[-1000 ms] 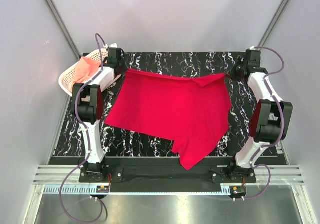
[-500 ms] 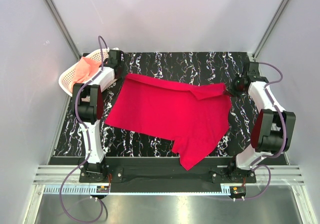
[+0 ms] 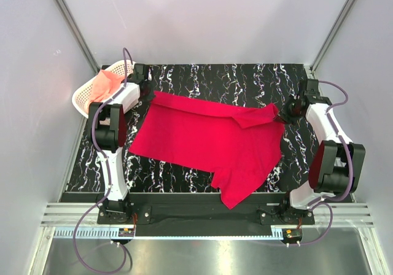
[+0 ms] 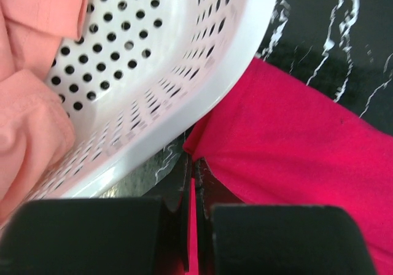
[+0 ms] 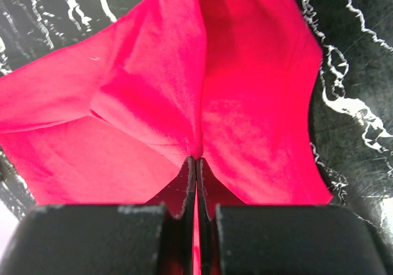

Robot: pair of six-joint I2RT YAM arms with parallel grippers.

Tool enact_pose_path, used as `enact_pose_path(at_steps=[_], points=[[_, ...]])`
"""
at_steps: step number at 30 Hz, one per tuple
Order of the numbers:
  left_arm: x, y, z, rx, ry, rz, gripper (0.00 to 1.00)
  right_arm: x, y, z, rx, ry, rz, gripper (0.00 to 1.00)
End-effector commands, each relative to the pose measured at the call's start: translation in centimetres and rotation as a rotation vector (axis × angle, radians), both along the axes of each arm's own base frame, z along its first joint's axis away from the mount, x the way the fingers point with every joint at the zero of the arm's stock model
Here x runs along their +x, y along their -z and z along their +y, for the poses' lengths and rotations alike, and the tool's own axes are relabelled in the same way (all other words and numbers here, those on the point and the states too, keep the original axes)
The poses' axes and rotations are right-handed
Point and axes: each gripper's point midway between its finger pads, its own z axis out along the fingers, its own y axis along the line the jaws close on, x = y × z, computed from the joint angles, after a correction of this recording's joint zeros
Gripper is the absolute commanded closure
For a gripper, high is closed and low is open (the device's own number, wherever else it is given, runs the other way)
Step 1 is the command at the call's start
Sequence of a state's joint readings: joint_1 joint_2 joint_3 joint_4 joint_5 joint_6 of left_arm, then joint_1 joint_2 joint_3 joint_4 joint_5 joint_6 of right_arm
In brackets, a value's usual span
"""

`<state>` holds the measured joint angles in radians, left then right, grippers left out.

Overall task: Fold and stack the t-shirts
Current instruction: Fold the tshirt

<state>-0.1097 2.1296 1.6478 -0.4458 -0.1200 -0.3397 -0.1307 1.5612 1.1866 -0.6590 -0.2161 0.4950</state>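
Pinching red t-shirt [image 3: 209,143] edges: left end effector [image 4: 191,162], right end effector [image 5: 196,160], both clamped

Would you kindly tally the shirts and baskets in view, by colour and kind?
red t-shirt: 1
salmon-pink t-shirt: 1
white basket: 1
Total: 3
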Motion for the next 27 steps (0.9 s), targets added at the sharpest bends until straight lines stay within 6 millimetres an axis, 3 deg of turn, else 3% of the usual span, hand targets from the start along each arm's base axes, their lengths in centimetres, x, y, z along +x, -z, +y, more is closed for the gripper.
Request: enact_pose_path(at_steps=[1, 10, 16, 27], points=[[1.1, -2.6, 0.8, 0.025, -0.005, -0.035, 1.00, -0.9, -2.0, 1.0, 0.030, -0.026, -0.039, 1.00], [0.0, -1.4, 0.8, 0.024, 0.003, 0.018, 1.00, -2.2, -2.1, 1.0, 0.018, -0.037, -0.014, 1.00], [-1.6, -0.2, 0.7, 0.018, 0.008, 0.080, 1.00, -3.7, -0.5, 1.0, 0.017, -0.038, 0.046, 1.00], [-2.6, 1.2, 0.9, 0.028, 0.004, 0.129, 1.00, -4.8, 2.2, 1.3, 0.034, -0.043, 0.109, 1.00]])
